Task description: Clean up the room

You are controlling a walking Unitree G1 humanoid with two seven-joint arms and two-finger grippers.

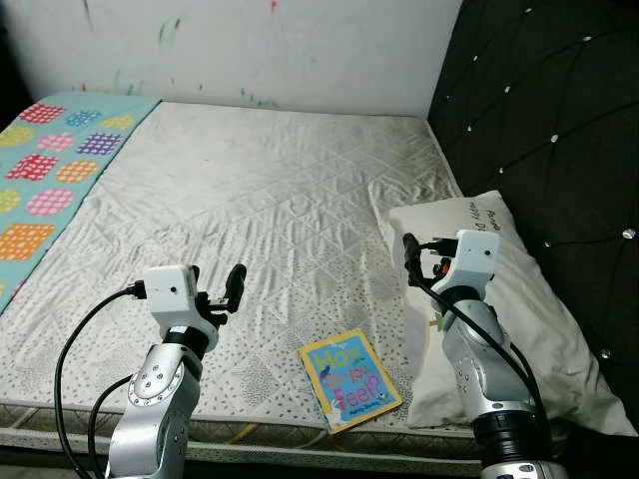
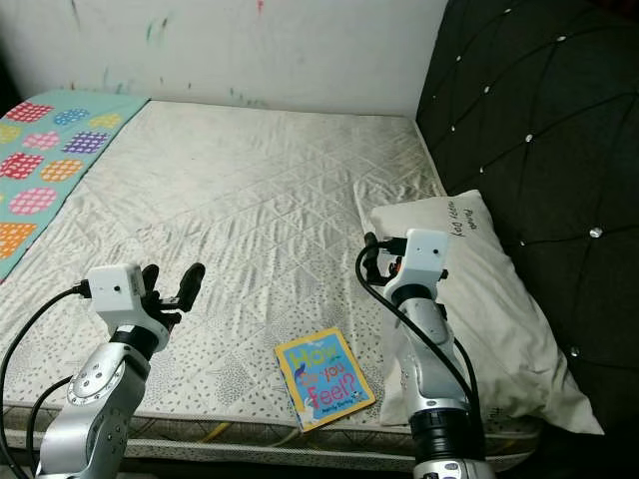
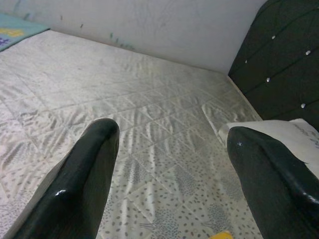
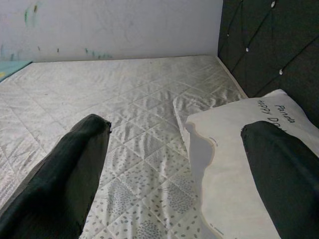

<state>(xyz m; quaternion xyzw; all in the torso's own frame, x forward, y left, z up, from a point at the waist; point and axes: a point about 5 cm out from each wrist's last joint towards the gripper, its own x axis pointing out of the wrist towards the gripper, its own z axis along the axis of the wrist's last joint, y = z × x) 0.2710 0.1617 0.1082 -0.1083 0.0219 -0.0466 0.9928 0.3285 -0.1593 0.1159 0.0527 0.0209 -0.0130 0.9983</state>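
Nearest the mattress edge lies a children's book, flat between the 2 raised arms, with left gripper and right gripper both spread apart and empty, seemingly poised to collect it beside the white pillow.

Head and wrist views over mattress

Book cover on the mattress reads "How do you feel?"; pillow print reads "HAPPY D..." and "Panda", rest cut off.
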